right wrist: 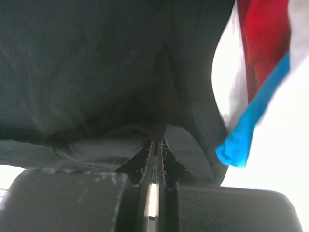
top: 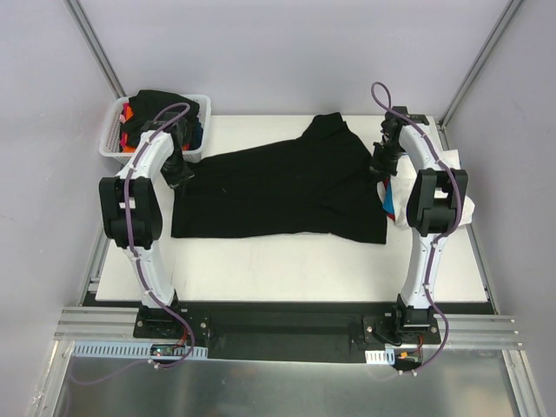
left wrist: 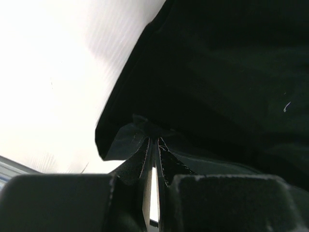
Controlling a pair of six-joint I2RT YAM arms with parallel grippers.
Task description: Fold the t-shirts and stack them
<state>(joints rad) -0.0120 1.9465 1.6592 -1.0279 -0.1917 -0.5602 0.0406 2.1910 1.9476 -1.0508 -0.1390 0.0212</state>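
Note:
A large black t-shirt (top: 278,187) lies spread across the middle of the white table. My left gripper (top: 180,176) is shut on its left edge; in the left wrist view the black cloth (left wrist: 217,72) is pinched at my gripper (left wrist: 154,140). My right gripper (top: 380,165) is shut on the shirt's right side; the right wrist view shows black fabric (right wrist: 96,72) bunched at the gripper (right wrist: 157,141). A stack of folded t-shirts (top: 395,201), white, red and blue, sits under the right arm; its red (right wrist: 263,43) and blue (right wrist: 241,140) layers show beside the black cloth.
A white mesh basket (top: 113,139) at the back left holds more clothes, black, orange and blue. The table's right edge (top: 478,261) runs close by the right arm. Grey walls and metal frame posts enclose the table.

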